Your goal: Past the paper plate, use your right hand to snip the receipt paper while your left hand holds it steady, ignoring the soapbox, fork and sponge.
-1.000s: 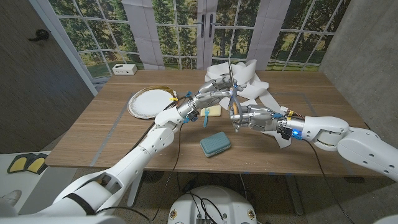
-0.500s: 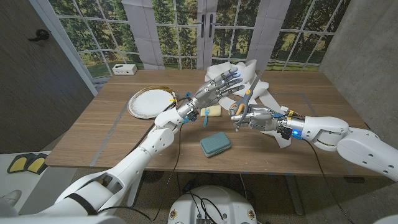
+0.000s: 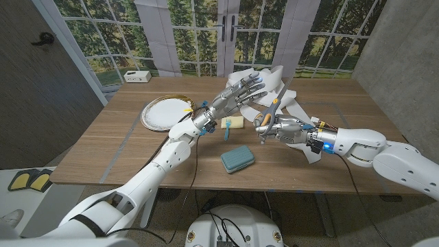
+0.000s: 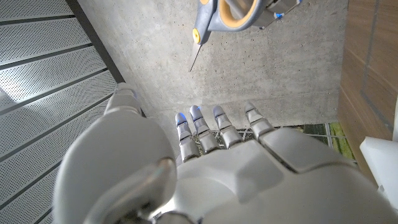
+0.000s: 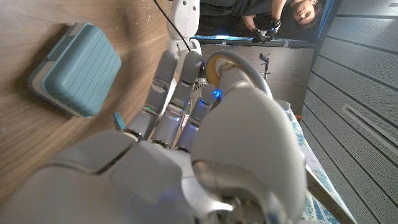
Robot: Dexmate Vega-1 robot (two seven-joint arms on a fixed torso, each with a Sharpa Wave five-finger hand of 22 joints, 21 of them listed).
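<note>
Upper centre of the head view, your left hand hangs above the table with fingers spread and nothing in them. The white receipt paper lies crumpled just beyond and to the right of it in the frame, running down toward the right arm. Your right hand sits just below and right of the left one, closed around the scissors, whose blades slant up and to the right, tips over the paper heap. So the paper is on the far side of both hands, and the left is the one that has to drop onto it; I'd judge it nearer to the paper's upper folds than the right is. The paper plate is at left centre, well apart; the teal soapbox lies below the hands and the yellow sponge just under the left wrist. Leave those alone.

Over to the left wrist view: your left hand's palm fills the lower frame, fingertips straight and apart, gripping nothing. Up at the top edge, the scissors' grey-and-yellow handle shows with a thin point aimed toward your fingers, so the two hands are close. A sliver of white paper sits at the right edge.

Right wrist view now: your right hand is curled tight, a yellow handle ring poking out between the fingers. The soapbox rests on the wood at upper left. A person stands at the top of the frame.
</note>
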